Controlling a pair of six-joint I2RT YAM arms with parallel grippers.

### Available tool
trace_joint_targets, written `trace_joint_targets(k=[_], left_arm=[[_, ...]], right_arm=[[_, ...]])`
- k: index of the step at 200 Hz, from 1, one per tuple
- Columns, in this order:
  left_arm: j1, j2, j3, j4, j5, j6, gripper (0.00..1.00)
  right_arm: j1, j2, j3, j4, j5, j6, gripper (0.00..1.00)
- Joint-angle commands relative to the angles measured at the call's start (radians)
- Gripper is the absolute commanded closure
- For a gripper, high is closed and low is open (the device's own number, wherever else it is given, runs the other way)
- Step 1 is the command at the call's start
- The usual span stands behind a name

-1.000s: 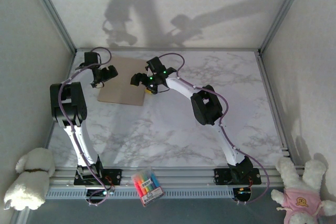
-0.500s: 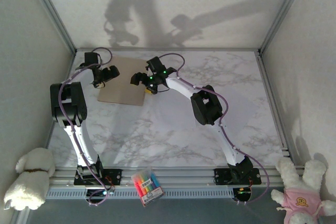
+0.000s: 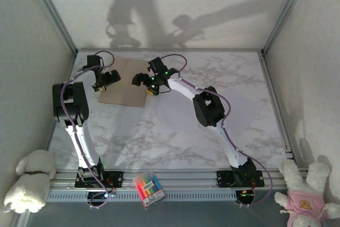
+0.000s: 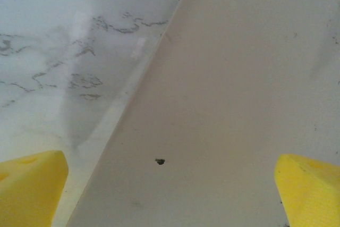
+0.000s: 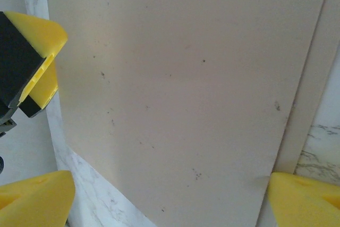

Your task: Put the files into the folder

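The folder (image 3: 125, 84) lies flat, apparently closed, at the far left of the table (image 3: 239, 78). We cannot pick out the files against the white marble. Our left gripper (image 3: 106, 78) hangs over its left edge and our right gripper (image 3: 143, 84) over its right edge, both spread wide and empty. Pinching both leaves together would lift it unopened; a dragging fingertip could skid it off the edge.

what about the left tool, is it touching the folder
Cannot tell: left wrist view puts the left tool over the folder, no plain contact or gap.
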Motion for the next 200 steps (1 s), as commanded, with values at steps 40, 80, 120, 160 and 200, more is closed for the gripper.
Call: trace_joint_targets(k=[40, 80, 120, 160, 200], left_arm=[[-0.011, -0.016, -0.047, 0.027, 0.113, -0.012, 0.03], [-0.013, -0.040, -0.070, 0.043, 0.152, -0.023, 0.03], [-0.012, -0.052, -0.070, 0.038, 0.165, -0.023, 0.03], [-0.010, -0.066, -0.075, 0.034, 0.167, -0.021, 0.03], [-0.011, -0.070, -0.085, 0.033, 0.169, -0.026, 0.03]], right_arm=[[0.009, 0.048, 0.045, -0.012, -0.057, 0.061, 0.06], [0.014, 0.045, 0.066, -0.010, -0.085, 0.131, 0.05], [0.014, 0.024, 0.060, 0.017, -0.100, 0.179, 0.05], [0.014, -0.012, 0.050, 0.032, -0.096, 0.187, 0.06], [0.012, -0.063, -0.017, 0.083, -0.093, 0.205, 0.06]])
